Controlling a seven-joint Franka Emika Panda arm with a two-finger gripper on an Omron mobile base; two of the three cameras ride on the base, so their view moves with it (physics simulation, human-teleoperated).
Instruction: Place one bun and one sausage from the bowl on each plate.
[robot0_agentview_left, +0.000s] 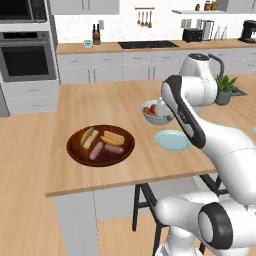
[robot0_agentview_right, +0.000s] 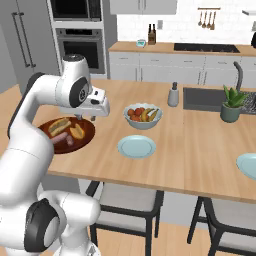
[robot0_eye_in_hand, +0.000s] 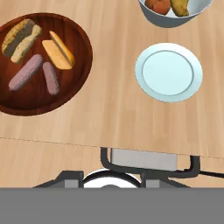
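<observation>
Nearest the robot, the wooden counter (robot0_agentview_left: 150, 165) ends at an edge with dark-legged stools (robot0_agentview_right: 125, 210) tucked beneath it. On the counter just past that edge sits the bowl (robot0_agentview_left: 75, 150) — wide, shallow, dark reddish-brown — holding two buns (robot0_eye_in_hand: 21, 38) at its 11 and 1 o'clock and two pinkish sausages (robot0_eye_in_hand: 27, 78) lying side by side toward its 6 o'clock in the hand view. At the bowl's 3 o'clock in that view, apart from it, lies one pale blue plate (robot0_eye_in_hand: 168, 72), bare on top. The gripper (robot0_agentview_right: 85, 116) hangs from the white arm above the counter near the bowl's far rim in the right base view; whether its fingers are apart or together cannot be told, since the hand and arm hide them. Just beyond the plate, at its 12 o'clock, stands a grey fruit bowl (robot0_agentview_right: 142, 122) with red fruit and bananas, near the plate but not touching. The second plate (robot0_agentview_right: 247, 165) lies well apart, cut off at 3 o'clock in the right base view. Farther on are a small grey bottle (robot0_agentview_right: 173, 95), a sink (robot0_agentview_right: 205, 99) with a curved tap and a potted plant (robot0_agentview_right: 231, 105) — then, across the floor, the back cabinets with a wall oven (robot0_agentview_left: 25, 57), a cooktop (robot0_agentview_left: 147, 44) and a toaster (robot0_agentview_left: 192, 34).
</observation>
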